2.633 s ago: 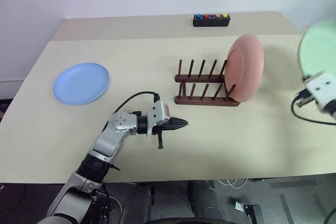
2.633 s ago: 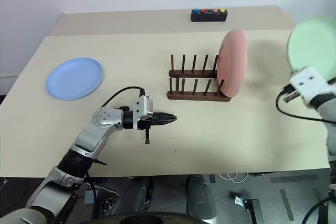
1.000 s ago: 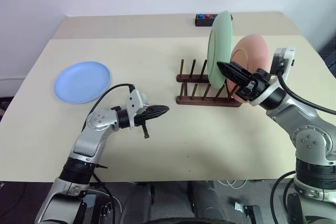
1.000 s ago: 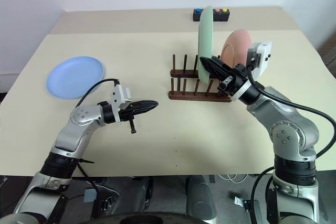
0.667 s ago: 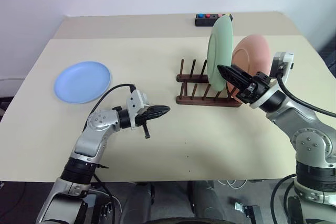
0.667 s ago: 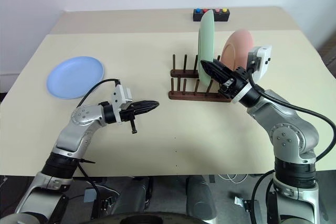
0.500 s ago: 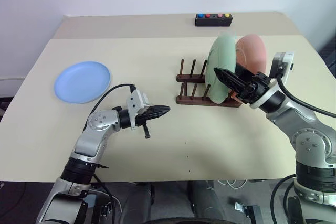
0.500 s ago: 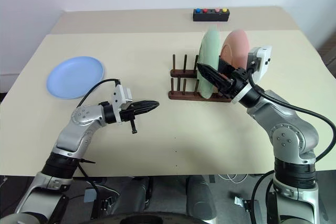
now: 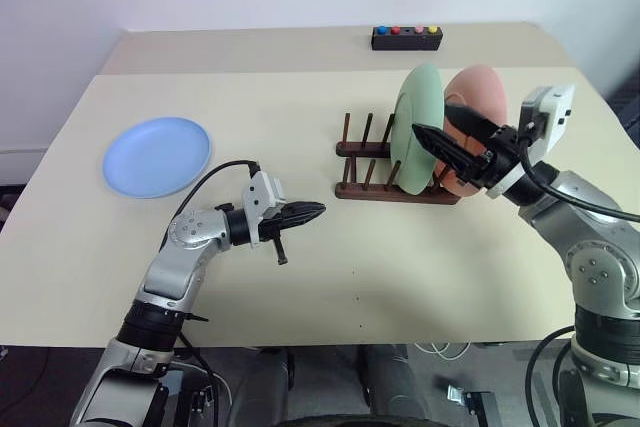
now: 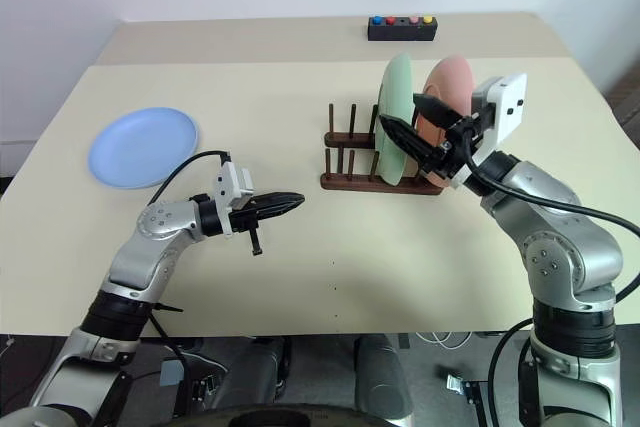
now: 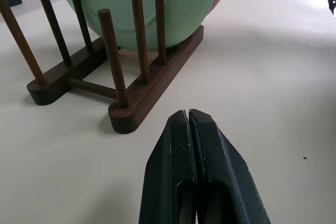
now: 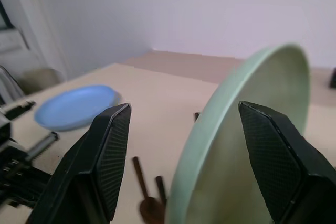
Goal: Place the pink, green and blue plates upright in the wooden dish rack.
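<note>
While right pincer (image 10: 408,139) spread astride it, mint green plate (image 9: 417,127) upright in rack (image 9: 372,169).

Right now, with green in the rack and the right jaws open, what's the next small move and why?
Probably draw the right gripper back, clear of the green plate. That plate stands upright in the wooden dish rack beside the pink plate, and the open fingers straddle its rim without gripping it. The blue plate lies flat on the table, near the shut left gripper.

Three plates (image 9: 157,155), one rack (image 9: 372,190), one button box (image 9: 405,38).
</note>
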